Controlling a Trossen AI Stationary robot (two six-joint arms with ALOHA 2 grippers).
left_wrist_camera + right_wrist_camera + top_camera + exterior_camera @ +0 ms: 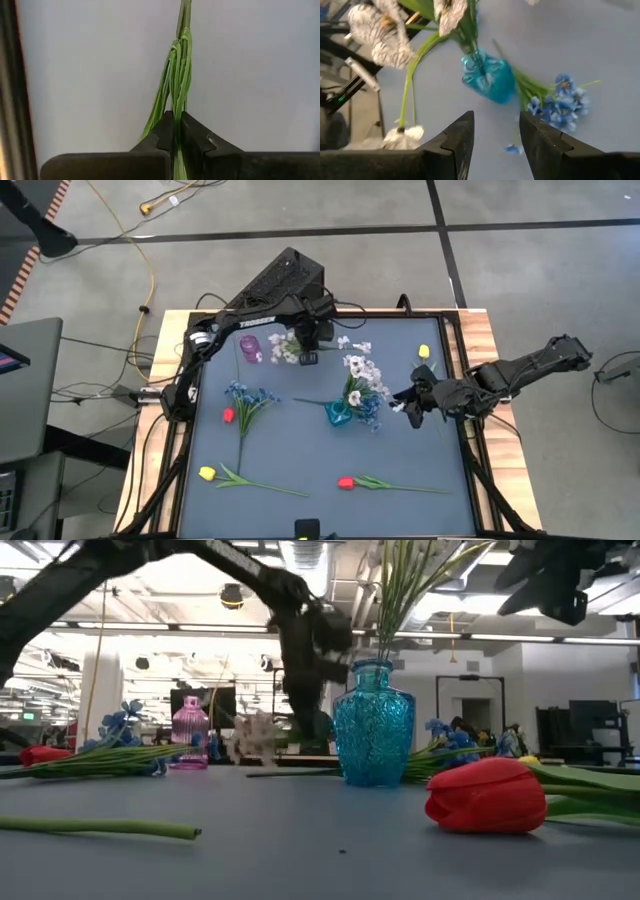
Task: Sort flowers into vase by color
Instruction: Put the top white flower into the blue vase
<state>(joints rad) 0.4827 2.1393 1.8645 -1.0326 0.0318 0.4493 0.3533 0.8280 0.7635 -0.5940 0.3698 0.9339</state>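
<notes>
On the left of my blue-grey tabletop [300,440] lies a yellow tulip [207,473] near the front edge, its stem running off toward the middle. Behind it a small red tulip head [228,415] sits just beside a blue sprig [245,395], whose long stem points toward the front. Toward the back stands a pink vase [249,345].

Just right of that pink vase, my left gripper [308,358] is a little way above the tabletop among a white sprig [284,346]. Its fingers [165,130] are pressed together, pinching the thin green stem [177,75] of that white sprig; in the left wrist view the leaves run straight out from between them. More loose white blossoms [352,344] lie a little farther right.

Near the middle stands the blue vase [338,415], with white flowers [357,370] already in it and blue blossoms [370,412] lying at its side. In front of it a red tulip [346,482] lies near the front edge, its stem pointing right.

To the right of the blue vase, my right gripper [409,402] hangs above the tabletop, apart from the vase, its fingers [462,135] spread with nothing between them. A second yellow tulip [424,352] lies behind it, toward the back right.
</notes>
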